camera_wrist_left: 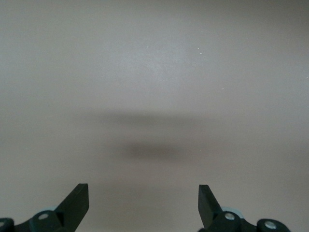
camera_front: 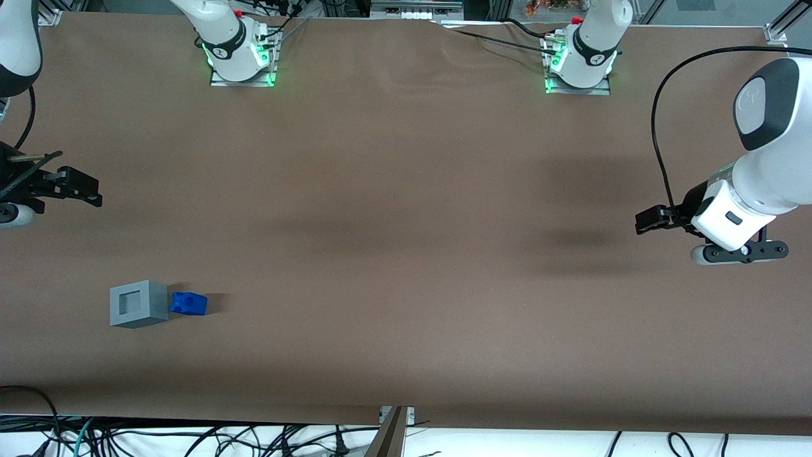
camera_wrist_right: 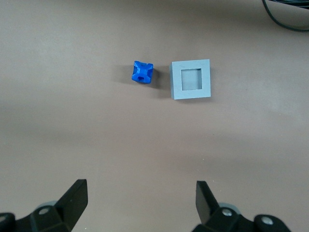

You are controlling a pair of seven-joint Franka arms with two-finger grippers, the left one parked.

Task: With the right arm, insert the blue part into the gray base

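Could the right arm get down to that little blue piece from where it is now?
Probably yes. The gripper hangs open above bare table, apart from the blue part, with nothing between them. The gray base sits close beside the part, which may crowd one finger.

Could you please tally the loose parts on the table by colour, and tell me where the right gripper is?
Blue: 1, the blue part
Gray: 1, the gray base
Total: 2
The gripper hangs open above the table, holding nothing.

The picture edge cuts off the hand [camera_wrist_right: 140, 198] above its fingertips.
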